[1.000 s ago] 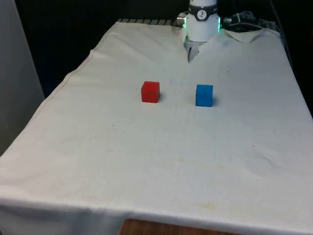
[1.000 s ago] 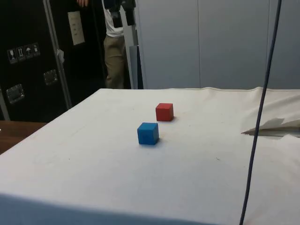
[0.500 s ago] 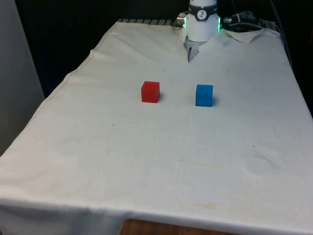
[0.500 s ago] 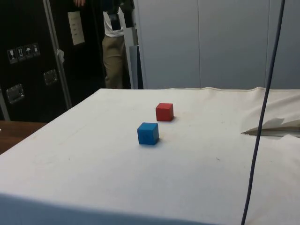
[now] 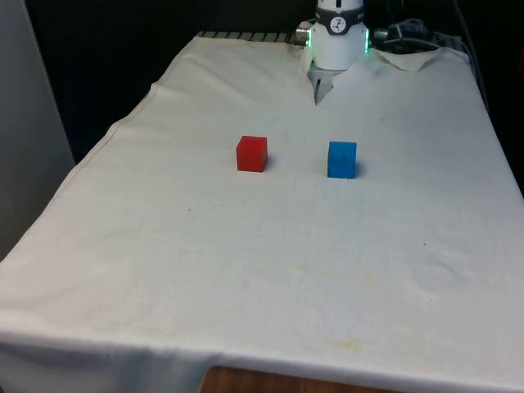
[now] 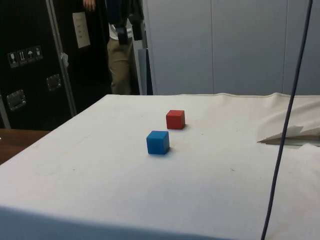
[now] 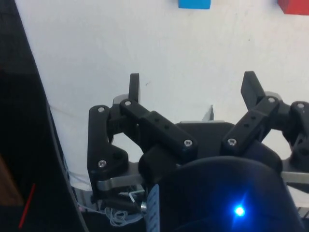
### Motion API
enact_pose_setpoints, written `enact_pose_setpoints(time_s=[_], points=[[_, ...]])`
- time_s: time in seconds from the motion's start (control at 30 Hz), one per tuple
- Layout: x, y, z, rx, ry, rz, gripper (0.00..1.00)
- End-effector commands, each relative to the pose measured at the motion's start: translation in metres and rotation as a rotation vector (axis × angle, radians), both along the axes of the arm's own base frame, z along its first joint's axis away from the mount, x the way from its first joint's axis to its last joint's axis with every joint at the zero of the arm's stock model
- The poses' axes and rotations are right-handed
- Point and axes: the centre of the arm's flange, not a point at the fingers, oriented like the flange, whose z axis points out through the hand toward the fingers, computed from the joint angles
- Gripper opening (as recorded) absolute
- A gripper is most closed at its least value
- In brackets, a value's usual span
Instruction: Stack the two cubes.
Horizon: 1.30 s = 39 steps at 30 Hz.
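Front view, worktop [image 5: 270, 270]: covered by a white cloth, creased towards the far edge
Front view, red cube [image 5: 251, 153]: sits flat on the cloth, at about 9 o'clock from the blue cube [image 5: 341, 159]; the two are well apart, nothing on top of either
Front view, blue cube: upright on the cloth, at about 3 o'clock from the red cube, and at about 6 o'clock from the arm's white base [image 5: 339, 37]
Side view, red cube [image 6: 175, 119]: lies beyond the blue cube [image 6: 158, 142], at about 1 o'clock from it; a clear strip of cloth separates them
Side view, cable [image 6: 285, 135]: a dark cable hangs down across the side view's right part, in front of the worktop [image 6: 125, 200]
Side view, person [image 6: 120, 45]: stands behind the worktop's far corner, beside the dark cabinets [image 6: 35, 65], in light trousers
Wrist view, gripper [image 7: 191, 92]: jaws spread wide with nothing between them, above bare white cloth
Wrist view, cubes: the blue cube [image 7: 194, 4] and the red cube [image 7: 293, 7] lie on the cloth well ahead of the fingertips [image 7: 134, 86], both cut by the frame edge, apart from each other
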Motion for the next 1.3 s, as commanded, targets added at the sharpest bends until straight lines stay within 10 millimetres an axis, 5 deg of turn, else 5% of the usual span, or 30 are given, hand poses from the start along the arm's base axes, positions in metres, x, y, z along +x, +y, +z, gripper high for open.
enact_pose_setpoints(time_s=[0.0, 0.33, 0.6, 1.27], points=[[-0.004, 0.004, -0.002, -0.002, -0.019, -0.003, 1.00], [-0.026, 0.018, -0.024, 0.003, -0.052, 0.005, 1.00], [-0.027, 0.017, -0.026, 0.003, -0.054, 0.010, 1.00], [-0.026, 0.014, -0.085, -0.025, -0.028, -0.017, 1.00]])
